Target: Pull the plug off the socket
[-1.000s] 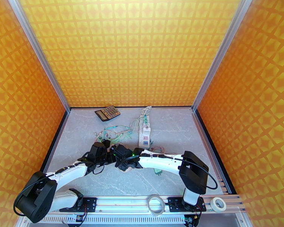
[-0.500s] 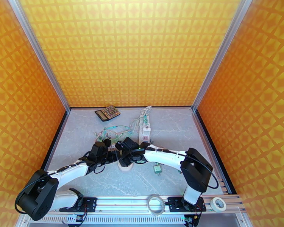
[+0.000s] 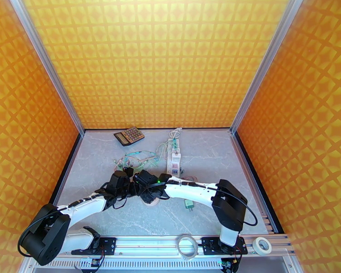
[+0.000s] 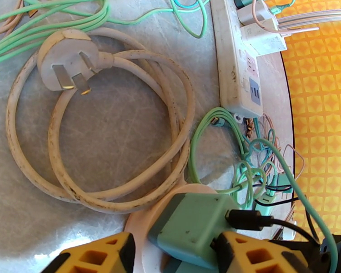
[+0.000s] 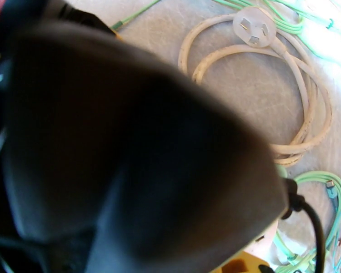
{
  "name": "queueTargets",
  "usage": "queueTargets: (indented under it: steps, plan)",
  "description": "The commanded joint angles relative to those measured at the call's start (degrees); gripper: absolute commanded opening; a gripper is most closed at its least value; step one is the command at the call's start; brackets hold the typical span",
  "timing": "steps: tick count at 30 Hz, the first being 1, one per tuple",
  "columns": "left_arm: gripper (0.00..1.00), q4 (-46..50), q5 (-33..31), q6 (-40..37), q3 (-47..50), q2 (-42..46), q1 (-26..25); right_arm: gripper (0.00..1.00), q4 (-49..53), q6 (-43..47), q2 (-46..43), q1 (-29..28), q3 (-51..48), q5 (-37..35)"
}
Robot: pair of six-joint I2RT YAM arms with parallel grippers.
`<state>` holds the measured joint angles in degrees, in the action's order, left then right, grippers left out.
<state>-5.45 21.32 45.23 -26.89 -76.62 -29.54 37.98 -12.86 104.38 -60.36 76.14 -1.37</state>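
Low centre in the left wrist view, the left pincer (image 4: 175, 250) clamps a green adapter (image 4: 193, 226) on a round white base (image 4: 135, 224). A black plug (image 4: 245, 219) is seated in the adapter's right side. In the top view, the right pincer (image 3: 147, 192) (closed tight; on what, I cannot tell) sits mid-frame over the bench (image 3: 207, 151).

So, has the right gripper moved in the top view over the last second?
Hardly. The right gripper is about where it was a second ago, still close to the near end of the white power strip, which lies where it did.
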Motion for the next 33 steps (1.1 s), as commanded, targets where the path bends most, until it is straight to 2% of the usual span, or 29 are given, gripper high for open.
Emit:
queueTargets:
  steps: [1,8,11,16,21,24,29,33]
  plan:
    - [0.52,19.7,-3.9,-2.6,5.2,-8.2,-3.9,0.14,-11.2,3.9,0.4,-4.6,2.3,10.2]
    - [0.52,19.5,-3.9,-2.5,5.6,-8.1,-4.0,0.13,-17.8,-2.5,-4.1,4.8,-4.0,18.4]
    - [0.52,19.5,-3.9,-2.5,5.5,-8.1,-4.1,0.14,-18.8,-4.0,-4.8,7.0,-4.8,21.0]
    - [0.52,19.5,-4.0,-2.5,5.5,-8.1,-4.2,0.14,-17.2,-2.6,-4.3,6.2,-3.7,19.7]
    - [0.52,19.5,-4.0,-2.4,5.5,-8.3,-4.3,0.14,-11.4,3.2,-2.4,-0.5,1.3,12.3]
    - [0.52,19.5,-4.0,-2.3,5.5,-8.3,-4.3,0.14,-10.0,4.4,-1.2,-2.8,3.1,10.7]
    - [0.52,19.5,-4.1,-2.2,5.5,-8.3,-4.4,0.13,-10.2,4.1,-1.7,-2.7,2.6,10.0]
    - [0.52,19.4,-4.2,-2.2,5.5,-8.3,-4.6,0.13,-13.3,0.7,-3.7,2.1,-0.4,14.6]
